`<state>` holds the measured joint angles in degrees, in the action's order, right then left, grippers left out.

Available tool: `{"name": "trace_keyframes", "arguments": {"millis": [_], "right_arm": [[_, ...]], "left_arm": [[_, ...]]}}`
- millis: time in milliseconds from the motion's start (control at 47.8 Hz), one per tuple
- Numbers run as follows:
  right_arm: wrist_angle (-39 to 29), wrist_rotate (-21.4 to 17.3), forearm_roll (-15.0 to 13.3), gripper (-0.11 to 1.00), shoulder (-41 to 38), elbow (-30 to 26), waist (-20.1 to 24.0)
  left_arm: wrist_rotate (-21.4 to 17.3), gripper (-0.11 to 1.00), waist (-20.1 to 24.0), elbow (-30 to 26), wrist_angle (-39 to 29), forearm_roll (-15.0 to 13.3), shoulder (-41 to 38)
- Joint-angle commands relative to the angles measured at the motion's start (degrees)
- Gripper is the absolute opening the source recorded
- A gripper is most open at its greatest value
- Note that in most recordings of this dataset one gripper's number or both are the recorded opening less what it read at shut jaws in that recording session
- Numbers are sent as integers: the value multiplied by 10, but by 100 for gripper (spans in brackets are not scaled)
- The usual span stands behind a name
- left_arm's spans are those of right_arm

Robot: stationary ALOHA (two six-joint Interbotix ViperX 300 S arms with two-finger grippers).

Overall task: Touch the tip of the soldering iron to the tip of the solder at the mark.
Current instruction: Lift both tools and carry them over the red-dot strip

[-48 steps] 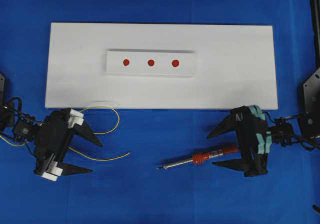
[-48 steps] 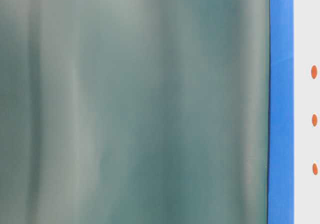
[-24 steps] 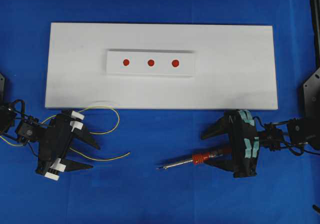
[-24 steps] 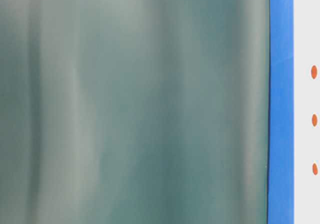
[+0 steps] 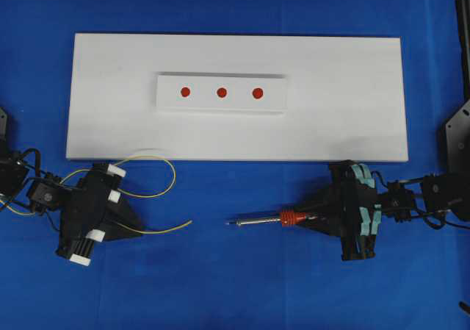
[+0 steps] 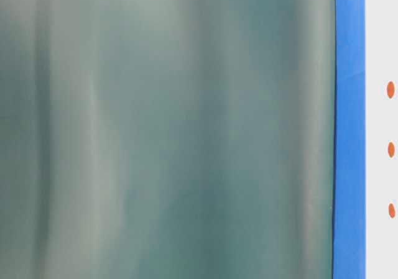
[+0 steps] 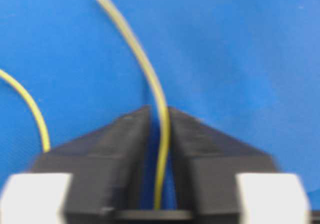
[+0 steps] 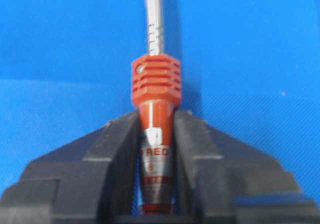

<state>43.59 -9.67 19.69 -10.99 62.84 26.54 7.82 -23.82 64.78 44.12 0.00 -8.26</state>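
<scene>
a blurred grey-green surface (image 6: 168, 130) with faint vertical streaks fills most of the table-level view, from the left edge nearly to the right; what it is cannot be told. just right of it runs a narrow vertical strip of bright blue tabletop (image 6: 349, 130). beyond that, at the right edge, lies a plain white board (image 6: 378, 43) bearing 3 small orange-red oval marks (image 6: 390, 150), one above another, evenly spaced.

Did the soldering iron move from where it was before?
Yes. The soldering iron swung level and sits a bit nearer the white board, its tip higher than before.
</scene>
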Motion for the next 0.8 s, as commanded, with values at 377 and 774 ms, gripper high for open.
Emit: {"name": "trace_keyframes", "arguments": {"millis": [377,774], "right_arm": [[-49,7,-2,6,45,-8,0],[-343,61,-2,6,244,-46,-71]], "left_arm": [[5,0,-2,-40,-118,0,65],[6,0,6,-116,-428,0,243]]}}
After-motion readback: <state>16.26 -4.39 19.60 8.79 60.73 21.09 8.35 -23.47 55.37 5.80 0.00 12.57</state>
